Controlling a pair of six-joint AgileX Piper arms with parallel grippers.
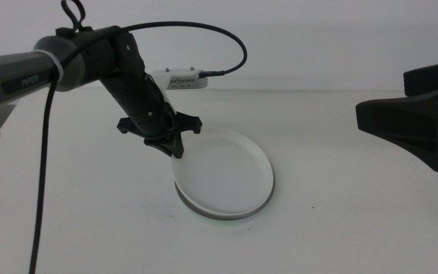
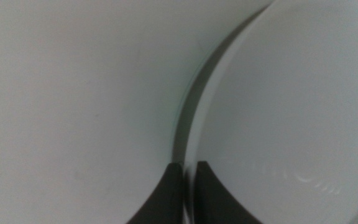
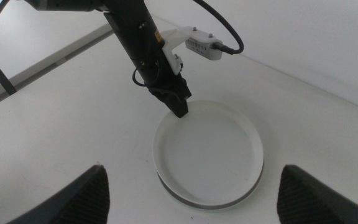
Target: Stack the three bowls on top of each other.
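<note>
Left gripper [image 1: 177,150], two dark matte tapered jaws on a black jointed arm: positioned at the far-left edge of the bowl stack, jaws drawn close together and pinched on the thin upright rim of the round white shallow bowl [image 1: 225,175]. In the left wrist view the two wedge-shaped jaws [image 2: 187,186] stand either side of that rim with only a narrow slit between them; the white bowl [image 2: 291,118] shows a smooth, slightly glossy inner face and a clean curved edge.

White bowl: plate-like, low-walled, circular, uppermost in the stack, near the centre of the smooth pale tabletop [image 1: 90,221]. It sits slightly tilted, its gripped edge raised.

Pale lower bowl [image 1: 223,214]: same round outline, visible only as a thin rim beyond the dark shadowed gap under the white bowl's near edge; the gap is also seen from the right wrist view [image 3: 199,199] as a thin grey crescent.

A faint pale greenish line edges the stack in the left wrist view; whether there is a third bowl cannot be told.

Right gripper [image 3: 191,193]: two broad dark jaws spread wide apart, holding nothing, raised at the right side of the table, well apart from the stack.

Small white rectangular plastic box [image 1: 181,78] with a black round-section cable [image 1: 226,34]: mounted on the left arm's wrist, above the gripper.
</note>
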